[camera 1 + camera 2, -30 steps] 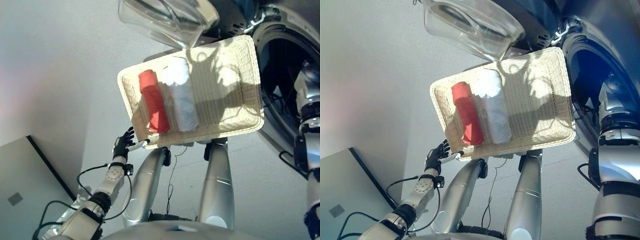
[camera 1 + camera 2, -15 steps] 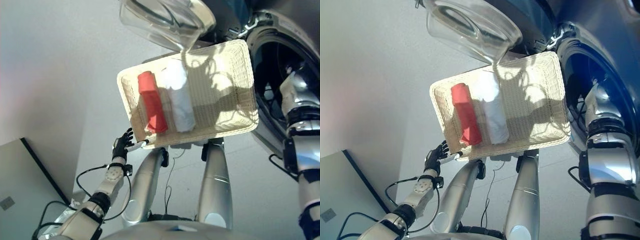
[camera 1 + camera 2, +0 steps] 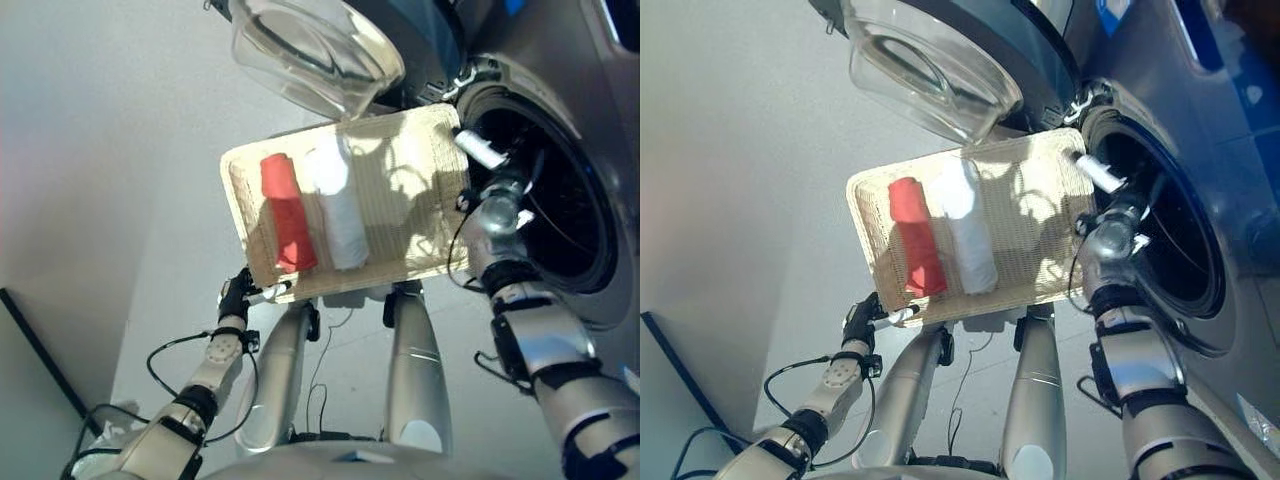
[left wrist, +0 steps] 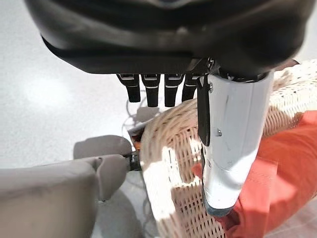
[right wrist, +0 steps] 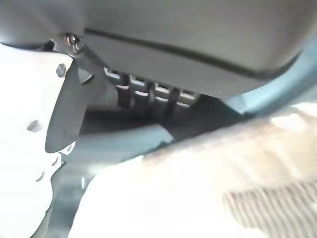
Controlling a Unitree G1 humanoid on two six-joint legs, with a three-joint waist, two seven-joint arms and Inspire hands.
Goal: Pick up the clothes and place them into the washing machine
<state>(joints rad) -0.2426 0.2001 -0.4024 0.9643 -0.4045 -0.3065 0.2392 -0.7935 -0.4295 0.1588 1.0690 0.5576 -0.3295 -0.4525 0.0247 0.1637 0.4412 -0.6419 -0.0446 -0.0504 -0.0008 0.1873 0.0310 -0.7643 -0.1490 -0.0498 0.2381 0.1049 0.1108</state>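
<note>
A pale wicker basket (image 3: pixel 405 225) is in front of the washing machine. In it lie a red rolled cloth (image 3: pixel 285 215) and a white rolled cloth (image 3: pixel 340 215), side by side. My left hand (image 3: pixel 234 298) is at the basket's near left corner. Its white-covered thumb (image 4: pixel 230 148) lies over the rim (image 4: pixel 166 153) beside the red cloth (image 4: pixel 270 188), with the fingers open. My right hand (image 3: pixel 480 150) is by the basket's right edge (image 5: pixel 198 193) at the mouth of the drum (image 3: pixel 560 220).
The machine's round glass door (image 3: pixel 315 50) hangs open above the basket's far edge. The grey machine front (image 3: pixel 600 90) fills the right side. Pale floor lies to the left, with a dark-edged panel (image 3: pixel 30 340) at the lower left.
The camera has turned, showing more of the machine's front. My right forearm has come in from the right edge to the basket's right side by the drum mouth. Both cloths stay in place.
</note>
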